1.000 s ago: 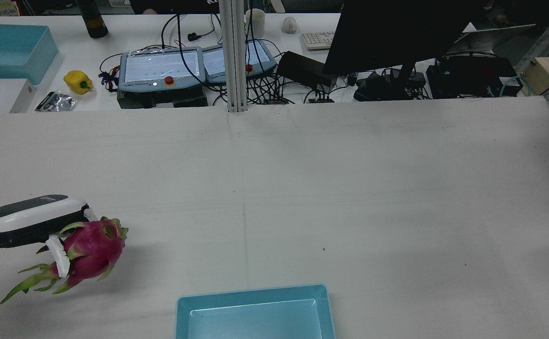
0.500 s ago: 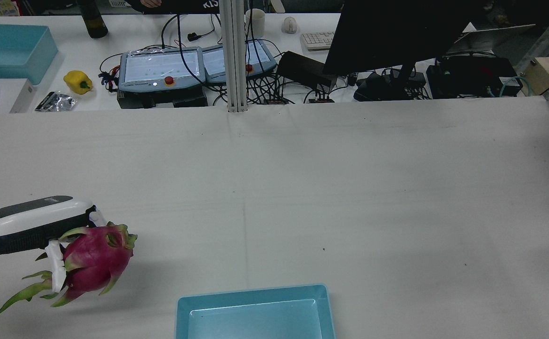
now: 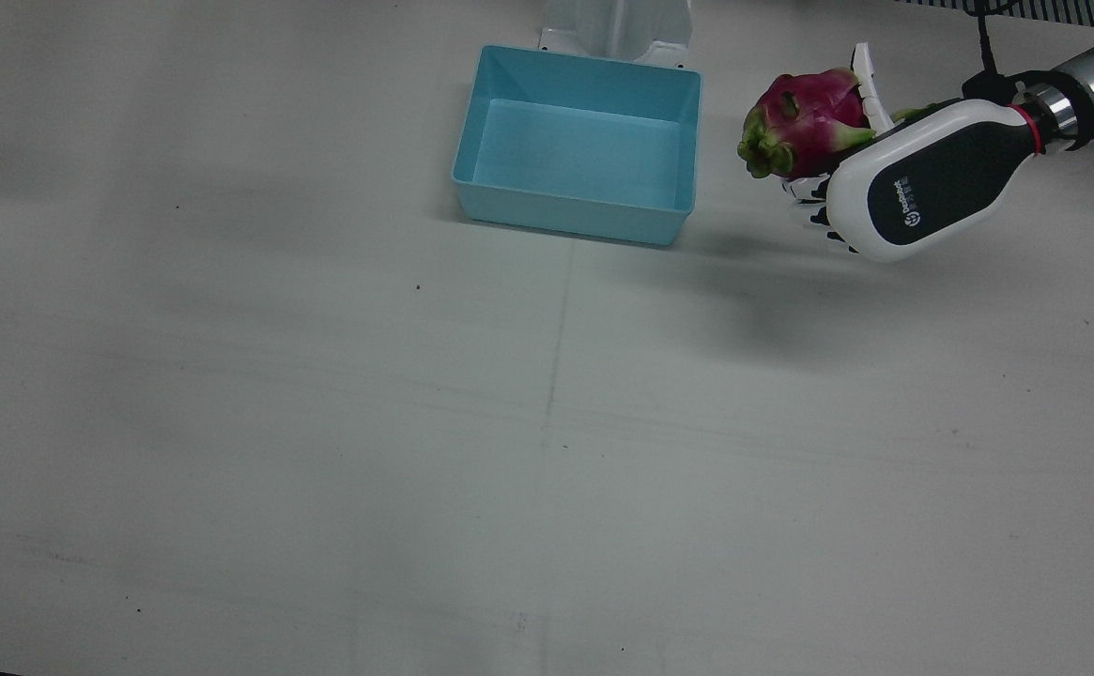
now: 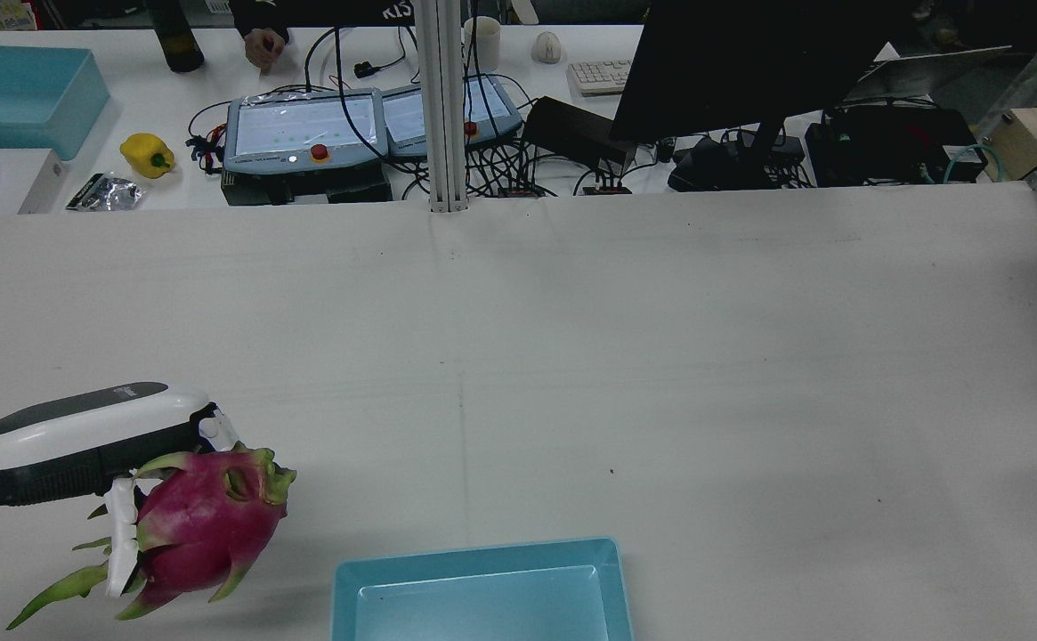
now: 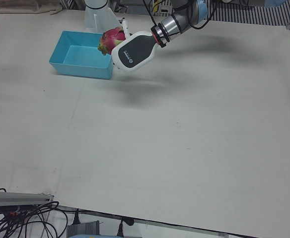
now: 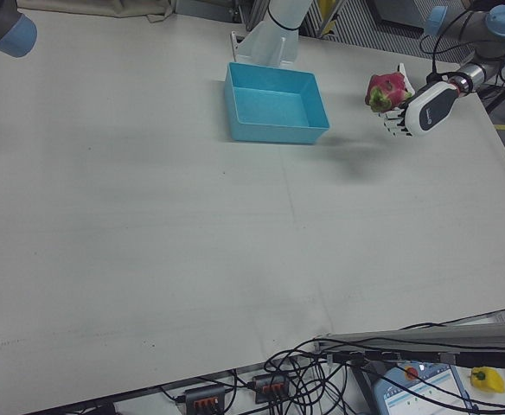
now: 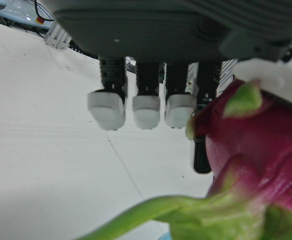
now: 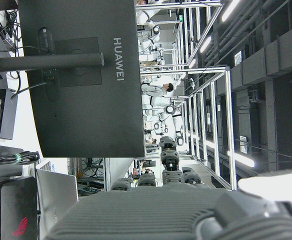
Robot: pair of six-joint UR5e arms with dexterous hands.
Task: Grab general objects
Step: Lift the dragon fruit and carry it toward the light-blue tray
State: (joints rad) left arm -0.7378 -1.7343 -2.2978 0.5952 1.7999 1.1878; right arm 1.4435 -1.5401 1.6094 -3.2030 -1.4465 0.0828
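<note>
The front view looks almost straight down on the table (image 3: 321, 422), pedestal base at its top edge. The rear view sits high behind the arms, facing forward over the table to a cluttered desk with a monitor (image 4: 749, 62). Both share the blue bin (image 3: 579, 145) and the dragon fruit (image 4: 202, 525) — seen from opposite sides. The left-front and right-front views stand off at the table's near corners, wider and more oblique. The left hand view is very close (fruit fills its lower right); the right hand view lies on its side, facing the monitor.
</note>
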